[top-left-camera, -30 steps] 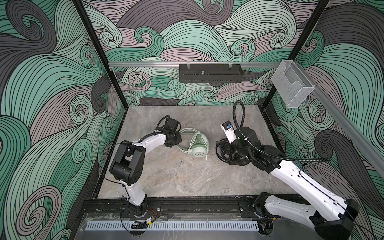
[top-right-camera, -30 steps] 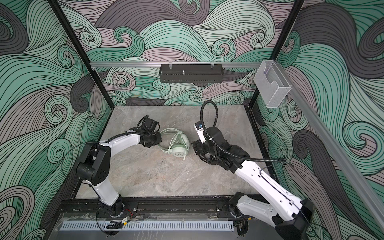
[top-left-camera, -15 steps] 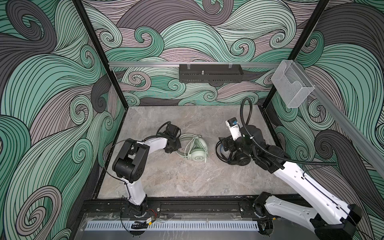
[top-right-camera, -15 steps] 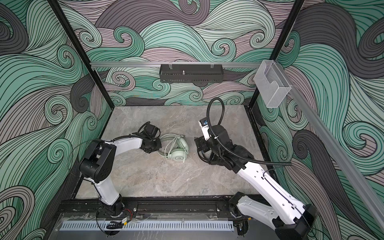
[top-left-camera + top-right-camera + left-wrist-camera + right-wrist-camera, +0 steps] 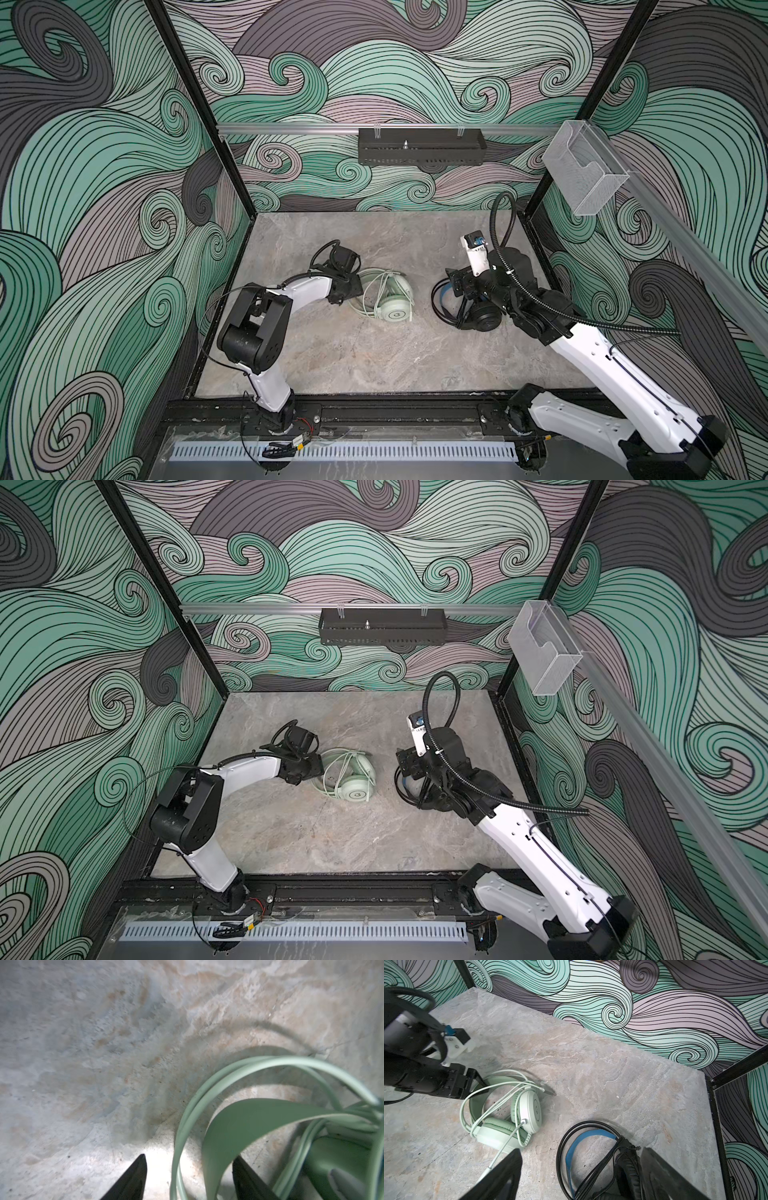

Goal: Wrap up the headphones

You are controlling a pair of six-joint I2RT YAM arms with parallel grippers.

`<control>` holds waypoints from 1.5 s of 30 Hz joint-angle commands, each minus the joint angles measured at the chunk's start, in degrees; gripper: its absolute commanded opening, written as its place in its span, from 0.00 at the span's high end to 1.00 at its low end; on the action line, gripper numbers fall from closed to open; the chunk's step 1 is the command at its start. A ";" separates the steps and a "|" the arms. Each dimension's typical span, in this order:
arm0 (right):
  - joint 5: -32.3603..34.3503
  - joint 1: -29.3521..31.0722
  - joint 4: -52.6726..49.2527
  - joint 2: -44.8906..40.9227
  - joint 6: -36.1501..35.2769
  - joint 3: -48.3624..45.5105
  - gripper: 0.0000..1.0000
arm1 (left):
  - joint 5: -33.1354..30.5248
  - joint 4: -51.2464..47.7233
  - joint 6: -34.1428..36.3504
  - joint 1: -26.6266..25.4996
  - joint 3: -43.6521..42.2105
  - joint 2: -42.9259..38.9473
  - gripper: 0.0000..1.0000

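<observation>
Mint-green headset [image 5: 392, 301] lies flat near the middle of the surface [image 5: 374, 361]. Black headset [image 5: 478, 316] is closer to the right edge, well apart from it.

Left hand [image 5: 189, 1157] is low at the mint headband [image 5: 239, 1122], fingers [image 5: 133, 1178] spread. The band and the white cable [image 5: 182, 1126] loops run between them, nothing pinched. Right hand [image 5: 580, 1150] hangs over the black headset, jaws wide, gripping nothing that I can see.

Likely step: gathering the mint cable onto its headset. To do it well:
- Close on the cable loops alone, not the band, or the whole headset drags.
- Keep the hand low so the springy loops don't pop off.
- Plug end [image 5: 548, 1089] lies loose toward the far edge and needs tucking last.
- Black cable [image 5: 560, 1147] looks loosely bunched, so check it.
</observation>
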 commanded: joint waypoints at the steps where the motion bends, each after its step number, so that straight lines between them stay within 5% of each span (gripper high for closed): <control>1: 2.54 -2.44 2.93 0.62 1.46 0.23 0.01 | -3.41 -3.07 1.15 -0.14 -0.25 -3.81 0.23; 7: 8.03 -9.37 17.25 1.20 4.19 -8.67 0.01 | -7.85 -8.33 6.91 0.14 -0.44 -11.43 0.10; 13: 14.15 -24.19 30.47 8.64 11.55 -17.13 0.01 | -15.60 -12.10 18.51 1.54 -0.57 -19.62 0.01; 17: 5.81 -30.85 38.60 15.31 10.17 -19.91 0.01 | -15.92 -8.93 21.17 8.98 -2.67 -22.92 0.01; 26: -0.46 -32.31 49.42 24.63 2.76 -24.70 0.01 | -22.92 3.42 23.29 21.34 -5.12 -18.53 0.01; 32: -3.53 -33.08 57.77 31.52 2.45 -26.36 0.01 | -21.07 35.04 33.38 22.34 -18.93 -14.62 0.01; 38: -6.70 -32.74 67.95 28.74 0.82 -33.62 0.01 | -16.88 50.63 34.29 23.08 -26.14 -9.56 0.01; 45: -6.20 -32.02 79.06 30.56 -0.03 -38.90 0.01 | -15.03 50.79 32.86 23.83 -27.71 -11.15 0.01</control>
